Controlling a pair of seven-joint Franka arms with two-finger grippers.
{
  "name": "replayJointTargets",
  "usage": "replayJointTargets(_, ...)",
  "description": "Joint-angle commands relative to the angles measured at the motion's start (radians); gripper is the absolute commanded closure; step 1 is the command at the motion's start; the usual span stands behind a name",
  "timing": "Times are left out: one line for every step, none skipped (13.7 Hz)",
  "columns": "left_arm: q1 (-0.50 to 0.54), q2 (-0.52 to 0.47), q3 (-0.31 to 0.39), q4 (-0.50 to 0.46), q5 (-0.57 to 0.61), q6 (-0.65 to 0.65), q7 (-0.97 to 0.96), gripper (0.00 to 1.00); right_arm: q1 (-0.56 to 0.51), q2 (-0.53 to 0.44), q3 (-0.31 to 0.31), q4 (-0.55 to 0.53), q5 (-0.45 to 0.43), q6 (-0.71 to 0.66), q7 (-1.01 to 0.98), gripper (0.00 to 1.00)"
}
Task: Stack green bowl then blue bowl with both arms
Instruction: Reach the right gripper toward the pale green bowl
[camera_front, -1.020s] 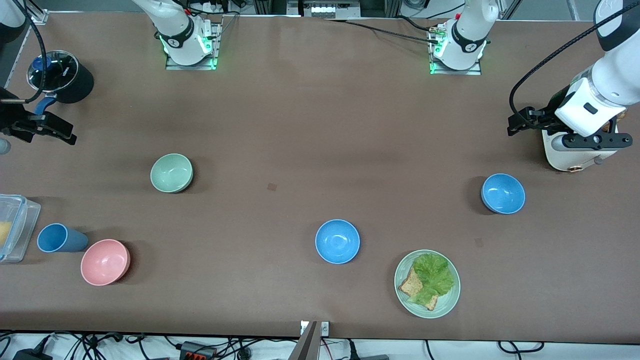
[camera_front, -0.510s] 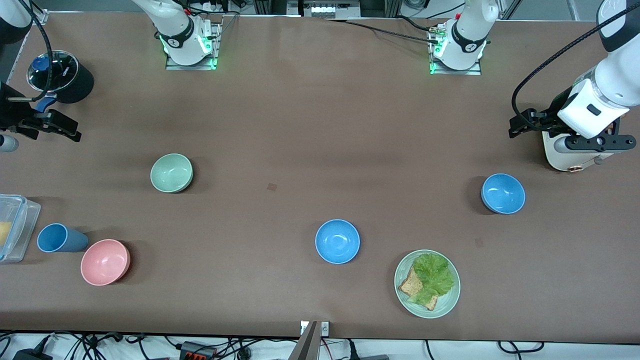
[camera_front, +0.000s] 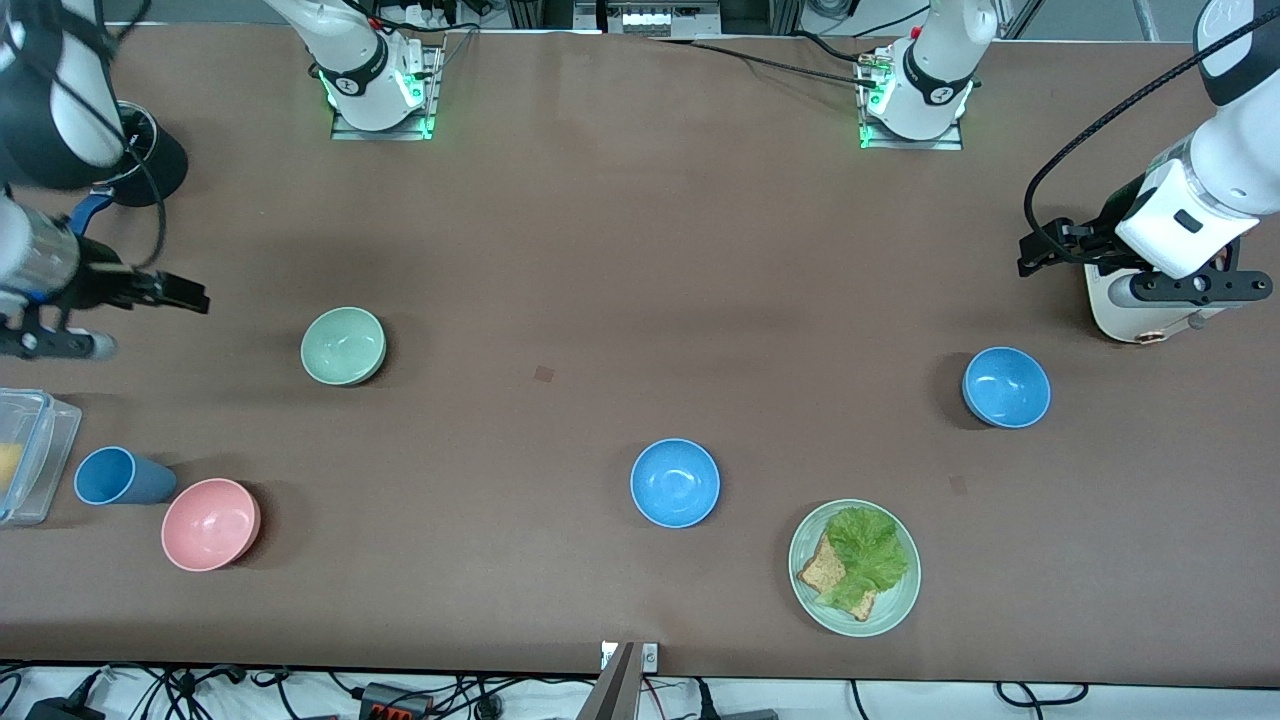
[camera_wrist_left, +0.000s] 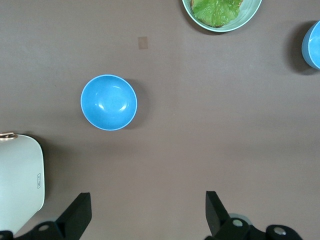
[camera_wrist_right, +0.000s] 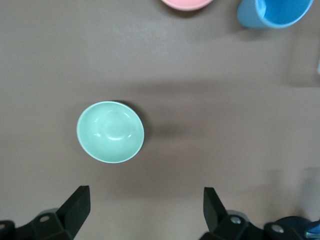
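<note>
1. Right gripper (camera_front: 185, 297) had moved since the frame half a second earlier: then it hung near the black pot at the surface's edge, now it was over bare surface, closer to the green bowl (camera_front: 343, 346) but not above it. Its fingers (camera_wrist_right: 75, 207) were spread wide and held nothing.
2. Green bowl sat upright on the brown surface (camera_front: 600, 250) toward the right arm's end, unmoved between frames. In the right wrist view it lay clear of the fingers, apart from them.
3. Left gripper (camera_front: 1040, 250) hovered toward the left arm's end of the surface, beside the white appliance (camera_front: 1135, 300); position near unchanged from the earlier frames. Fingers (camera_wrist_left: 77, 215) were spread, nothing between them.
4. Two blue bowls, both upright and unmoved: one (camera_front: 1006, 387) near the left gripper, nearer the front camera than the appliance; the other (camera_front: 675, 483) mid-surface, nearer the camera again. Cannot tell which is the task's one.
5. Green plate (camera_front: 855, 568) with bread and lettuce lay just beside the mid-surface blue bowl, toward the left arm's end and nearest the camera.
6. Pink bowl (camera_front: 210, 524) and blue cup (camera_front: 118, 476) sat close together toward the right arm's end, nearer the camera than the green bowl; a clear container (camera_front: 25, 455) stood beside the cup. None of these shifted.
</note>
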Motion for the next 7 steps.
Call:
replayJointTargets(0.006,0.016,-0.001,0.033,-0.015,-0.025,0.004,0.0,-0.012,0.111,0.002,-0.004,-0.011,0.03,-0.003,0.0)
replayJointTargets(0.006,0.016,-0.001,0.033,-0.015,-0.025,0.007,0.0,-0.012,0.14,0.002,-0.027,-0.011,0.053,-0.001,0.0)
replayJointTargets(0.006,0.016,-0.001,0.033,-0.015,-0.025,0.007,0.0,-0.012,0.163,0.003,-0.06,-0.009,0.091,-0.001,0.0)
replayJointTargets(0.006,0.016,-0.001,0.033,-0.015,-0.025,0.008,0.0,-0.012,0.175,0.003,-0.099,-0.009,0.127,-0.003,0.0)
replayJointTargets(0.009,0.016,-0.001,0.033,-0.015,-0.025,0.007,0.0,-0.012,0.18,0.003,-0.137,-0.009,0.162,-0.003,0.0)
replayJointTargets(0.009,0.016,-0.001,0.033,-0.015,-0.025,0.008,0.0,-0.007,0.194,0.003,-0.168,-0.011,0.191,-0.003,0.0)
replayJointTargets(0.01,0.016,-0.001,0.033,-0.015,-0.025,0.01,0.0,-0.006,0.215,0.003,-0.176,-0.011,0.208,-0.003,0.0)
